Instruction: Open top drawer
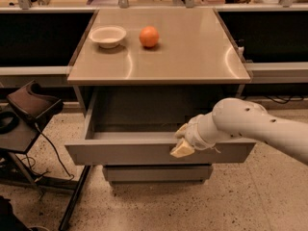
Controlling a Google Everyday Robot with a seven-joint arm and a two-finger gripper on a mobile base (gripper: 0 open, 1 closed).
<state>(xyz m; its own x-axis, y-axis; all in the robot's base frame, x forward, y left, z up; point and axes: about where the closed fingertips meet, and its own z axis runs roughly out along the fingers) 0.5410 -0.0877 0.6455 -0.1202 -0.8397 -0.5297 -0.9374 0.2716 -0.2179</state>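
Note:
The top drawer (125, 153) is a wide grey metal drawer under the table, pulled well out, with a shallow grey tray showing inside. My gripper (182, 141) hangs over the top edge of the drawer front, right of centre, with its pale fingertips on that edge. The white arm reaches in from the right. A narrower grey drawer front (156, 173) sits below, closed.
A white bowl (108, 35) and an orange (149, 36) sit on the table top (192, 52). A stand with a dark pad (30, 105) and cables is at the left of the drawer. Speckled floor lies in front.

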